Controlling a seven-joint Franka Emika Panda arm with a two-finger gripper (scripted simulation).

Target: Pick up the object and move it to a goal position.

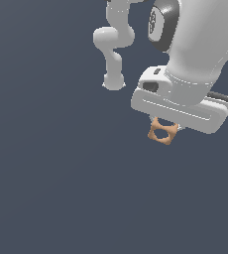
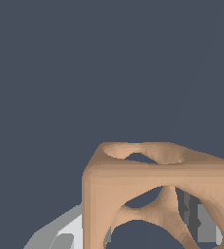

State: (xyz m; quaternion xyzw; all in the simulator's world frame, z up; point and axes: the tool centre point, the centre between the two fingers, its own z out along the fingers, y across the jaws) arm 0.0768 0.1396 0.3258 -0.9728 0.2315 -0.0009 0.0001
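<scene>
The object (image 1: 162,132) is a small orange-tan cube with round holes through its faces. In the exterior view it sits tight under the white hand of the arm, tilted a little. My gripper (image 1: 163,128) is shut on it, with the fingers almost wholly hidden behind the cube and the hand. The wrist view is filled low down by the object (image 2: 133,180), very close to the camera. One grey finger (image 2: 60,237) shows beside it, and the ribbed pad of the other finger (image 2: 196,219) shows through a hole.
A plain dark grey-blue surface (image 1: 51,188) fills the background of both views. The arm's white links (image 1: 113,44) rise behind the hand toward the top of the exterior view.
</scene>
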